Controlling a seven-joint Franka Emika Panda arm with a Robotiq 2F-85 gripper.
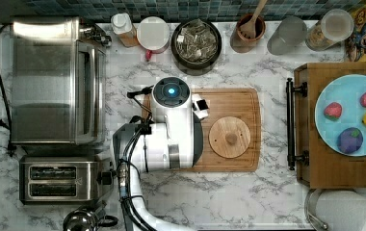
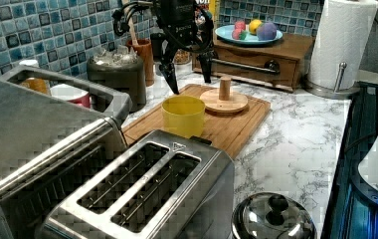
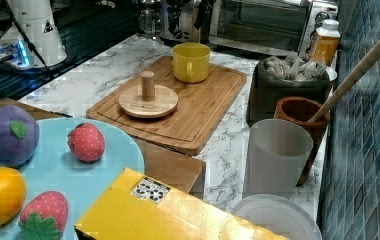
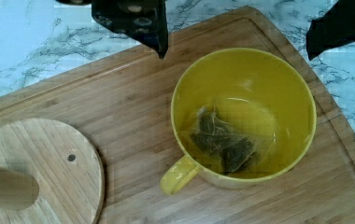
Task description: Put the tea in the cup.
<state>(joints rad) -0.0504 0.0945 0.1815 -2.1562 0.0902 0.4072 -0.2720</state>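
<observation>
Marble counter, gripper (image 2: 188,79) hovering above yellow cup (image 4: 244,116), fingers spread, tea (image 4: 222,141) lying inside

Glossy yellow cup (image 4: 244,116) on a matt wooden board (image 4: 119,107).

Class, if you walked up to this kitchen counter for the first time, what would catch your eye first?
The yellow cup on the wooden board, with a tea bag lying inside. The open gripper hangs just above it. Behind, a black bowl heaped with more tea bags stands against the tiled wall.

One yellow cup (image 4: 244,116) — two strawberries (image 3: 86,142).
</observation>
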